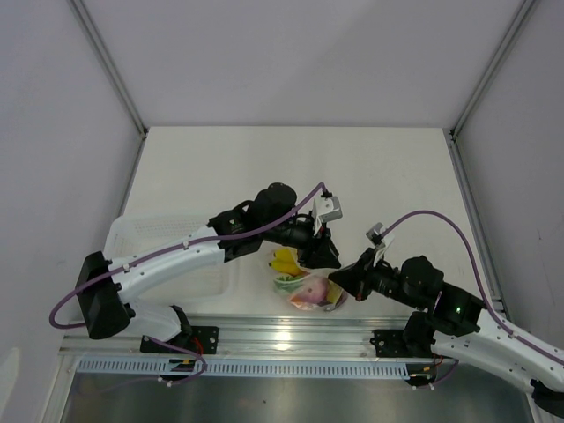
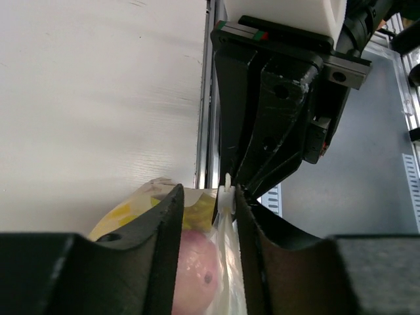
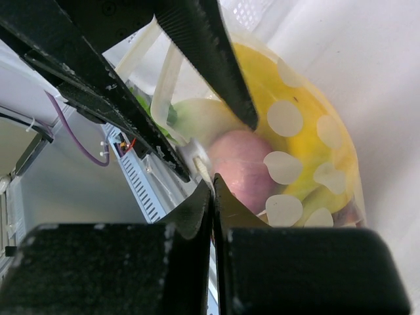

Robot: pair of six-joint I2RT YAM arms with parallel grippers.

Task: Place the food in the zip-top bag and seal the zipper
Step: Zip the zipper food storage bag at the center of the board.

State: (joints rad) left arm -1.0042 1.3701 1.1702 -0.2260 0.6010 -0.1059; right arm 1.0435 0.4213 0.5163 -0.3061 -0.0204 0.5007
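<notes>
Both arms meet over the bag (image 1: pixel 310 286), which lies on the white table (image 1: pixel 370 167) near its front edge, just ahead of the metal rail (image 1: pixel 291 335). No writing on it is readable; the only print is a scatter of white spots across the clear film (image 3: pixel 308 151).

The food shows through the plastic. The banana (image 1: pixel 284 260) is at the far end, and a pinkish-red round piece (image 3: pixel 243 170) presses against the film beside something pale green.

The right gripper (image 3: pixel 211 187) has its jaws drawn together with barely a slit between them, pinching the bag's thin top edge. From the other wrist, the same pinch shows on the closure strip (image 2: pixel 227 197), with the right gripper (image 2: pixel 235 187) coming in from above. That gripper carries small red and green marks on its body, but no lettering is legible.

The left gripper (image 2: pixel 209 193) has its jaws partly apart, astride the bag's mouth end. Film and the pinkish-red round piece (image 2: pixel 193 269) sit in the gap, and one finger (image 2: pixel 252 243) lies right against the strip. I cannot tell whether the mouth is sealed.

The left arm crosses over a shallow translucent tray (image 1: pixel 150 238) to the left of the bag. Purple cable (image 1: pixel 441 220) loops above the right arm.
</notes>
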